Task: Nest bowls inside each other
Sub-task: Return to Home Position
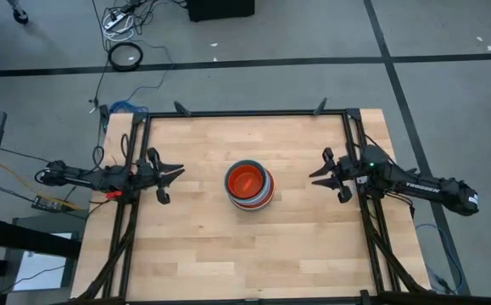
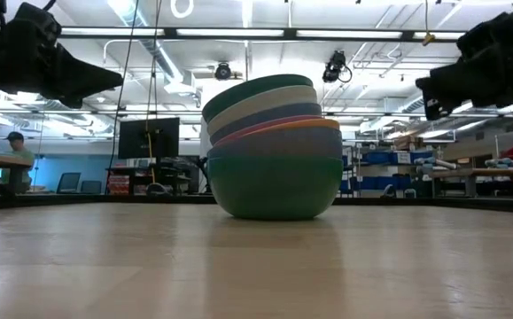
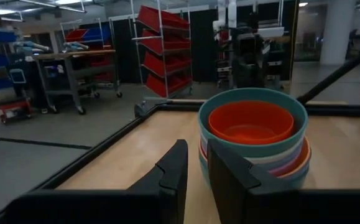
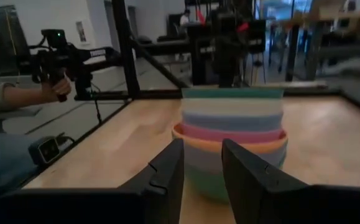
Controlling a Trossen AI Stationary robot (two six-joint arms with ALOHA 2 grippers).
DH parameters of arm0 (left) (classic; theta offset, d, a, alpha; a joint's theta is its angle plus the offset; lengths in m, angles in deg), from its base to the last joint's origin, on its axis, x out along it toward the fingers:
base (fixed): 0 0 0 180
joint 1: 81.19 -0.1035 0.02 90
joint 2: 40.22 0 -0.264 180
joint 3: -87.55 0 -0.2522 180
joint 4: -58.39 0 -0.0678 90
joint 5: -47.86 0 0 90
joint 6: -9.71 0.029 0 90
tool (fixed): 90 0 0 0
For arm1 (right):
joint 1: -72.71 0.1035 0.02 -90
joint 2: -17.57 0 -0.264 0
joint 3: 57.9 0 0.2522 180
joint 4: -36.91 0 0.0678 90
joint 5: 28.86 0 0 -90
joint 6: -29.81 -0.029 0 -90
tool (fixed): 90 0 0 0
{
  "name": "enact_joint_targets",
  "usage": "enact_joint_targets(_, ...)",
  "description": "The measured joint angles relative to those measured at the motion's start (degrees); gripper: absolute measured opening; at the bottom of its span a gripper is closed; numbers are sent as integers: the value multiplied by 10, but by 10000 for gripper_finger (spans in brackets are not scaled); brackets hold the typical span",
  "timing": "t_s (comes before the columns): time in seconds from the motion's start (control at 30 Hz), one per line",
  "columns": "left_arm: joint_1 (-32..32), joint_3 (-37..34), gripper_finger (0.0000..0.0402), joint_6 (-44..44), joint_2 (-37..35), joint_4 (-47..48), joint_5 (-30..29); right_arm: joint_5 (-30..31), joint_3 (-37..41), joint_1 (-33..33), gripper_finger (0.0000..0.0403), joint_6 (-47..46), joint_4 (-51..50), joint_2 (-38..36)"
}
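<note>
The stack of bowls stood near the centre of the table, all bowls nested into one pile. An orange-red bowl sat innermost at the top, with the rim of a teal bowl around it. A green bowl formed the base and rested on the wood. In the low view the upper bowls sat tilted in the lower ones.

The left gripper hung over the table's left edge, well apart from the stack and aimed at it. Its fingers were parted by a narrow gap and held nothing. The right gripper hung over the right edge, likewise aimed at the stack. Its fingers were parted and empty.
</note>
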Motion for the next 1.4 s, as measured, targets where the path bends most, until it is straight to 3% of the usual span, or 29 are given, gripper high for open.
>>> enact_joint_targets(0.37, 0, 0, 70, 0, 0, 0, 0, 1, 0, 0, 100, 8, -70, 4)
enact_joint_targets(1.4, 0, 0, 70, -1, 0, 1, 0, 2, 1, 0, 100, 2, -67, 4)
